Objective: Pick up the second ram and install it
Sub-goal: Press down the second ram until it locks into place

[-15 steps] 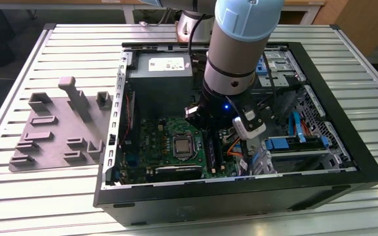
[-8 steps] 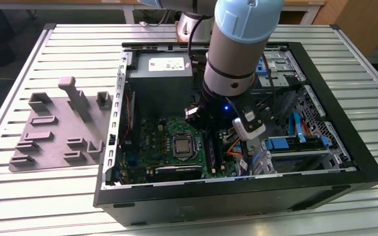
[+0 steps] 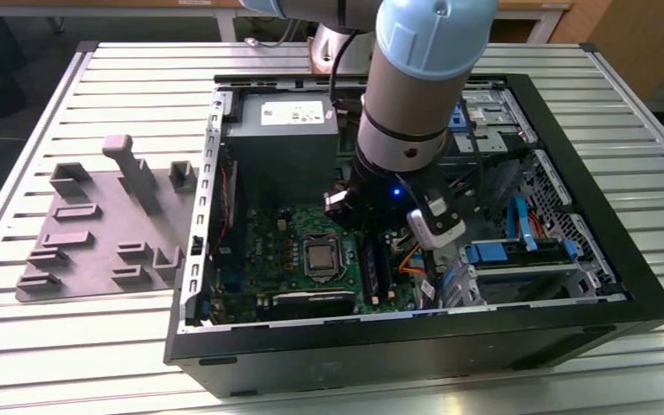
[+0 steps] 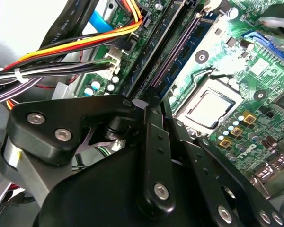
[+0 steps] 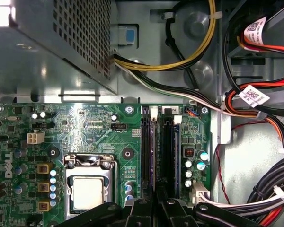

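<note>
Our gripper (image 4: 156, 101) is down inside the case (image 3: 424, 346), over the memory slots (image 5: 148, 156) on the board (image 5: 94, 123). Its two fingers are drawn in to a narrow gap, and we judge them closed on the ram (image 5: 159, 161).

In the first wrist view the ram shows edge-on as a thin dark strip. It runs out from between the fingertips along the slots, parallel to them and between two of the rails. We cannot tell whether its lower edge is already in a slot or just above one. A blue-edged strip (image 5: 176, 151) lies just beside it on the far side from the CPU (image 5: 87, 191). That may be a stick already seated, but we cannot be sure.

Pale latches (image 5: 154, 112) sit at the far end of the slots. Bundled cables (image 4: 61, 52) cross near the slots on the side away from the CPU.

We see these risks from here:
- **Misalignment:** if the ram is slightly skewed or offset toward a neighbouring rail, pushing down would land it on the slot wall and strain the stick or the board.
- **Uneven seating:** if the grip is off the stick's middle, one end could go in while the other rides high.
- **Latches:** one that is not fully open would block that end.
- **Snagging:** the fingers have little room and could catch the neighbouring strip or the cables.
</note>
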{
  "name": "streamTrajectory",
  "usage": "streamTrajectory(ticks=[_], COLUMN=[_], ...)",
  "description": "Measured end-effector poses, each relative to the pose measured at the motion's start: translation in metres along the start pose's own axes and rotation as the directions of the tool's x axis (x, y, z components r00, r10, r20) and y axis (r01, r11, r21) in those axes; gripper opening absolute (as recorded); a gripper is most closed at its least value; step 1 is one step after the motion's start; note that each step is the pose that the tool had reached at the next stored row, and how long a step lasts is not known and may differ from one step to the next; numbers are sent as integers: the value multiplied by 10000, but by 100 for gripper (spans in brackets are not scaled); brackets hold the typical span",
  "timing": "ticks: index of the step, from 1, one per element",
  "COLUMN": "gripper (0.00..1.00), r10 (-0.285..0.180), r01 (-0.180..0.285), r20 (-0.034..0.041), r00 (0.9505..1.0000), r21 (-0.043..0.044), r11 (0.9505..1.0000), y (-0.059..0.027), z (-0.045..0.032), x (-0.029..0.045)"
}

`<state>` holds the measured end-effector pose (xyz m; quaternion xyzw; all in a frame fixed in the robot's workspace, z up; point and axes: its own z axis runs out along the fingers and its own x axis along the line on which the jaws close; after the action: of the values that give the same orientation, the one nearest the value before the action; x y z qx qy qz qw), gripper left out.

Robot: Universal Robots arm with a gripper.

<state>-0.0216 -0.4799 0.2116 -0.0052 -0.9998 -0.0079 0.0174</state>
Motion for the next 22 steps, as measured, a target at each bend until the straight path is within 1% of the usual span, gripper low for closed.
streamTrajectory(ticks=[1,3,9,22], gripper=[14,14,14,14], r10=[26,32,31,91], r01=[-26,-32,-31,-91], r20=[-1,-2,-15,-15], r00=[10000,10000,10000,10000], r21=[0,-2,-57,-58], r11=[10000,10000,10000,9999], y=[-1,0,0,-1], z=[13,14,1,18], x=[-1,-2,-2,-8])
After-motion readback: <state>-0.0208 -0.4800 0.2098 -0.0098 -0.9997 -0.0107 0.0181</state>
